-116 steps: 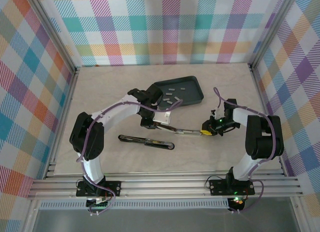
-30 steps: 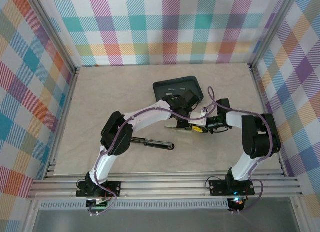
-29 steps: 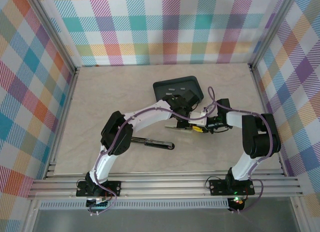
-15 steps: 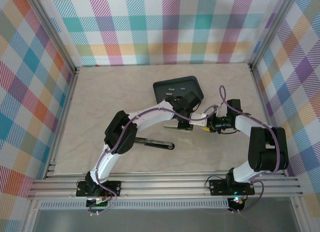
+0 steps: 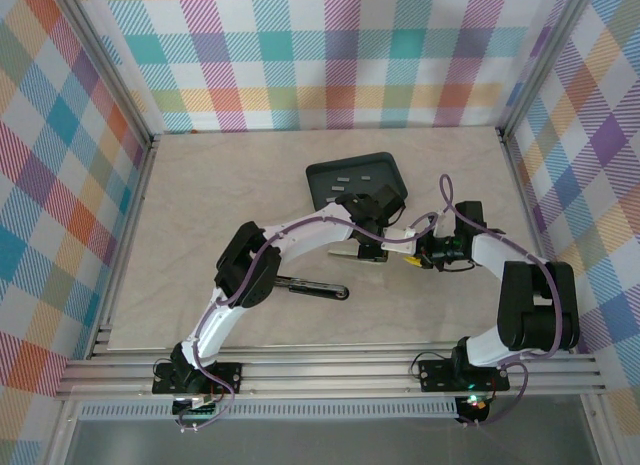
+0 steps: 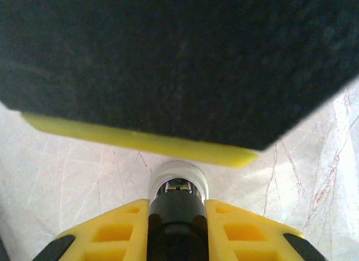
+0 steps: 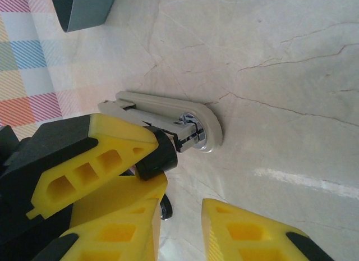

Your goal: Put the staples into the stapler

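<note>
Beige marbled bench [image 5: 220,185], plaid walls [image 5: 300,55], alu rails [image 5: 330,370] along the near edge. Staples [image 5: 343,174] sit in a dark tray [image 5: 388,180] toward the far edge, right of centre, long axes roughly along that edge. Cream stapler [image 7: 168,106] is just nearside of the tray, long axis left-right, metal end toward the right gripper [image 5: 413,257], whose jaws are parted and empty. Left gripper [image 5: 372,243] has its jaws closed at that end; can't tell if it's pinching anything.

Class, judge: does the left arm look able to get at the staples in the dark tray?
Probably yes: the left gripper, shut, sits beside the tray, and the staples lie uncovered; it would need to open first.
</note>
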